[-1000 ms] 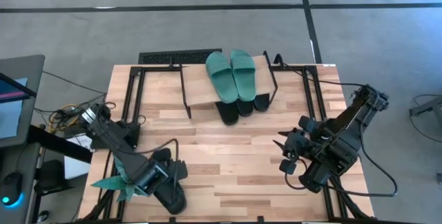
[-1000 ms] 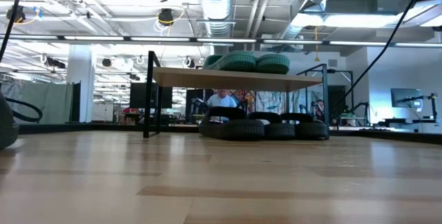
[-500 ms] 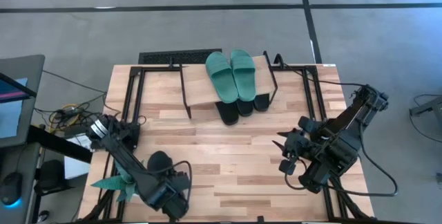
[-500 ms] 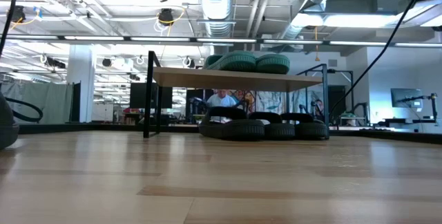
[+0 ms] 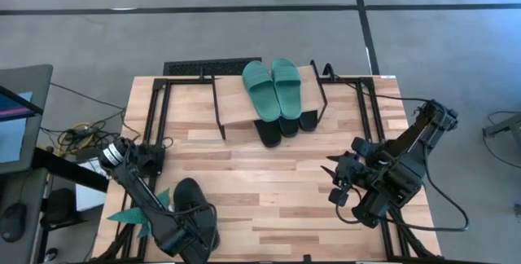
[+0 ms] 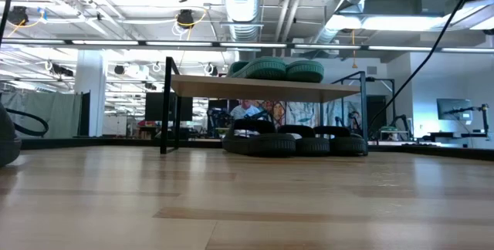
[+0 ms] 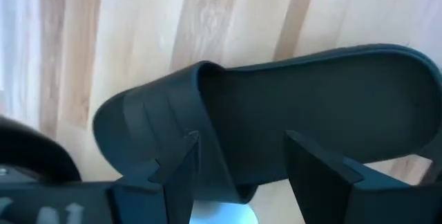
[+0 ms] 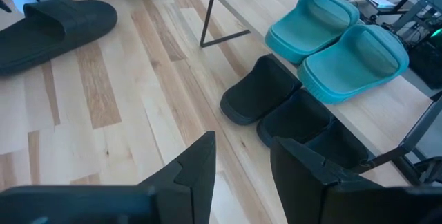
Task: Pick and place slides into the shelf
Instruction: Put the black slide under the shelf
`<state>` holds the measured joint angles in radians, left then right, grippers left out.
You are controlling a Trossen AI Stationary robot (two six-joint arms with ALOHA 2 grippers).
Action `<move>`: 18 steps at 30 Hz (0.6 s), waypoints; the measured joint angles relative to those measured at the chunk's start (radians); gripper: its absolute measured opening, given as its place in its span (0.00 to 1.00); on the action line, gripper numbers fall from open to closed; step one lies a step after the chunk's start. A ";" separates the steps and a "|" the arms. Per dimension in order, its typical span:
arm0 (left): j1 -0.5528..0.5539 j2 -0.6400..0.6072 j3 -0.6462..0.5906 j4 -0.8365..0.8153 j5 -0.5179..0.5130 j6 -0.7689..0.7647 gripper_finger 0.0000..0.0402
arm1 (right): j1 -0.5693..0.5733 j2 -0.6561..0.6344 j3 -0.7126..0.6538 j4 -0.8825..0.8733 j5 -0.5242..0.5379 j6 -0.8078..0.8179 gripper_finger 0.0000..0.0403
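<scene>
At the table's near-left corner, the left gripper [image 5: 189, 235] hung directly over the last loose black slide [image 7: 276, 106], fingers partly open and straddling the strap end, nothing grasped. A clean pick probably called for dropping straight down so both fingers cleared the strap, then closing on it along the slide's length. Mid-table at the far edge, the shelf [image 5: 236, 105] carried two teal slides [image 5: 273, 87] on top and three black slides [image 8: 290, 110] beneath. At the right, the right gripper [image 5: 340, 184] waited, partly open and empty.
</scene>
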<state>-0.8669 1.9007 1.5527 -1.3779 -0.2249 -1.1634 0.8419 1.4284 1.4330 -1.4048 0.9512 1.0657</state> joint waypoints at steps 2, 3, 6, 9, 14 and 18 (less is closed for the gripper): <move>0.001 0.000 -0.012 -0.005 -0.021 -0.008 0.48 | 0.000 0.000 0.000 0.000 0.000 0.000 0.32; 0.002 0.000 -0.019 -0.003 -0.024 -0.010 0.48 | 0.000 0.000 0.000 0.000 0.000 0.000 0.32; 0.006 0.000 -0.049 0.017 -0.024 -0.011 0.48 | 0.000 0.000 0.000 0.001 0.000 0.000 0.32; 0.009 0.000 -0.066 0.039 -0.024 -0.020 0.48 | 0.000 0.000 0.000 0.001 0.000 0.000 0.32; 0.009 0.000 -0.066 0.035 -0.052 -0.031 0.48 | 0.000 0.000 0.000 0.003 0.000 0.000 0.32; 0.009 0.000 -0.066 0.034 -0.053 -0.032 0.48 | 0.000 0.000 0.000 0.006 0.000 0.000 0.32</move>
<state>-0.8574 1.9007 1.4864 -1.3437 -0.2783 -1.1957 0.8421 1.4284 1.4330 -1.3983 0.9515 1.0657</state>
